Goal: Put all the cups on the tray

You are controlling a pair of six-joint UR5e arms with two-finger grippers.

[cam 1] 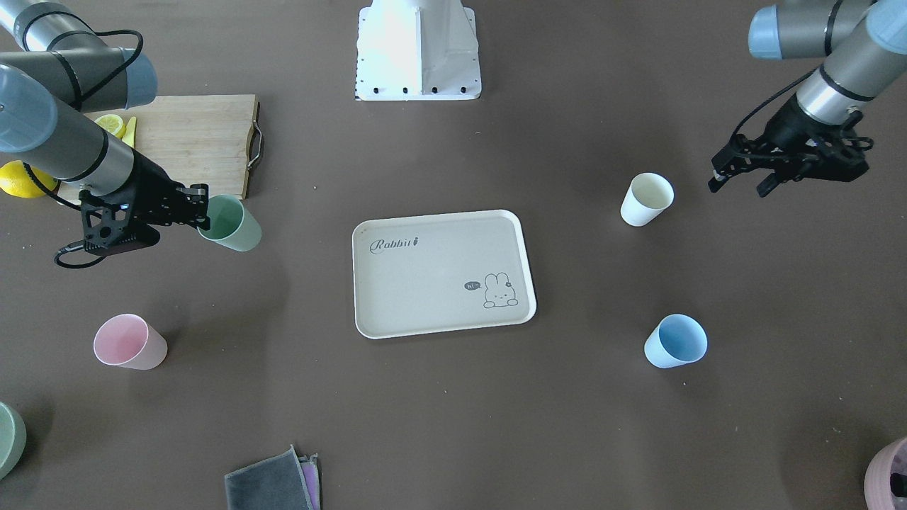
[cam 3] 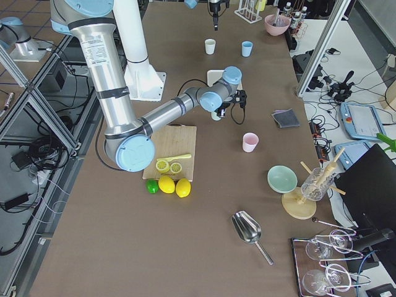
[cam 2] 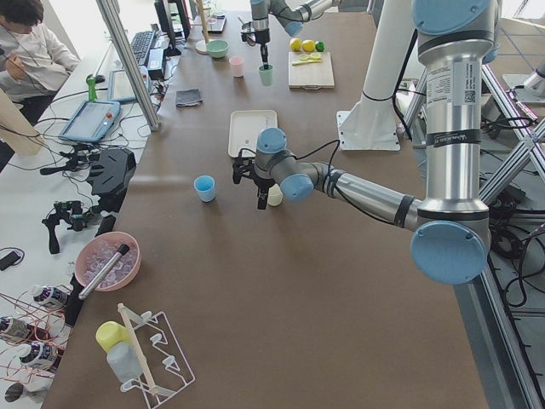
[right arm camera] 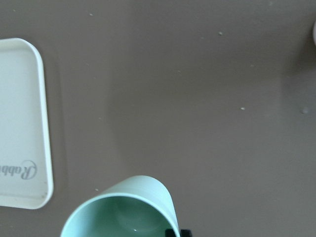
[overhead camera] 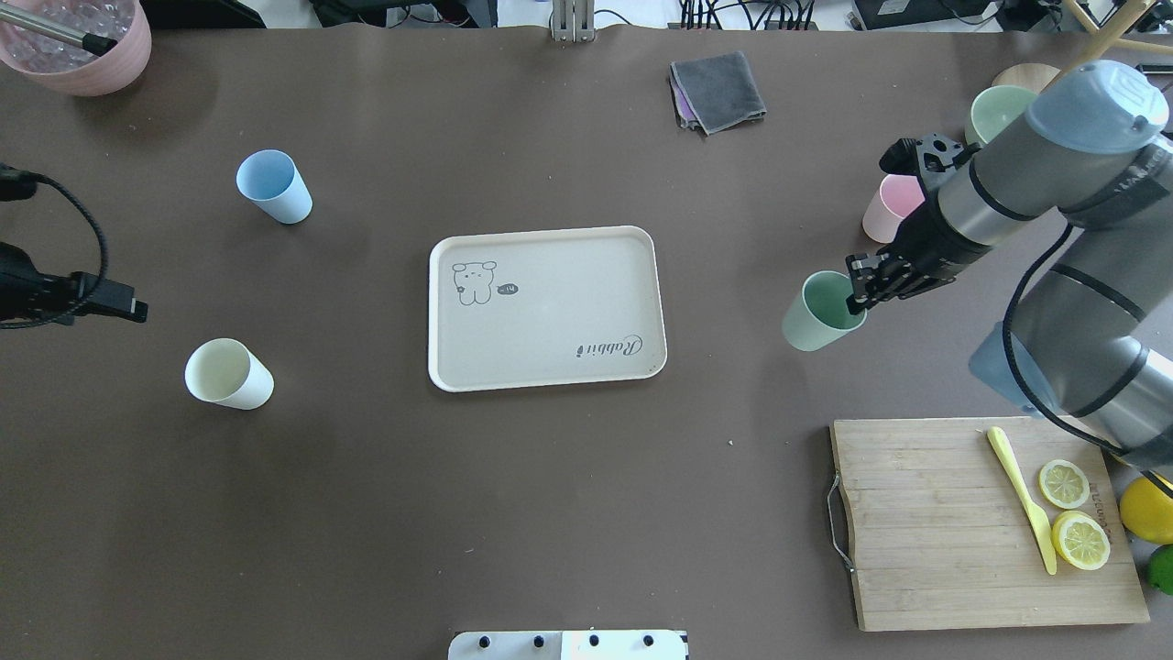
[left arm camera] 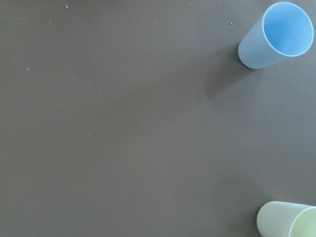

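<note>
Right end effector (cam 1: 203, 212) clenched on rim of sage green cup (cam 1: 237, 228), matte, tapered, handleless, left end effector (cam 1: 737, 188) released

Colour log. The tabletop (overhead camera: 550, 513) is uniform dark brown, matte. The tray (overhead camera: 545, 307) is plain beige with dark grey "Rabbit" lettering (overhead camera: 609, 346) and a dark outline bunny drawing (overhead camera: 474, 281).

The cups are solid colours with no pattern:
- sage green cup (overhead camera: 811, 330)
- cream white cup (overhead camera: 229, 374)
- pale pink cup (cam 1: 131, 342)
- light blue cup (overhead camera: 275, 186)

The cutting board (overhead camera: 935, 532) is light wood with straight grain and a grey metal handle. The lemon slices (overhead camera: 1081, 539) are yellow with paler rims, and the knife (overhead camera: 1022, 500) is pale yellow. The whole lemon (overhead camera: 1147, 509) is yellow and the lime (overhead camera: 1161, 568) is green.

The folded cloth (overhead camera: 719, 87) is dark grey over purple. The pink bowl (overhead camera: 101, 64) and the pale green bowl (overhead camera: 994, 110) are both plain.

The right arm (overhead camera: 990, 197) is silver-grey with light blue joint caps. The left pincer (cam 1: 739, 185) and right pincer (overhead camera: 859, 295) are black.
</note>
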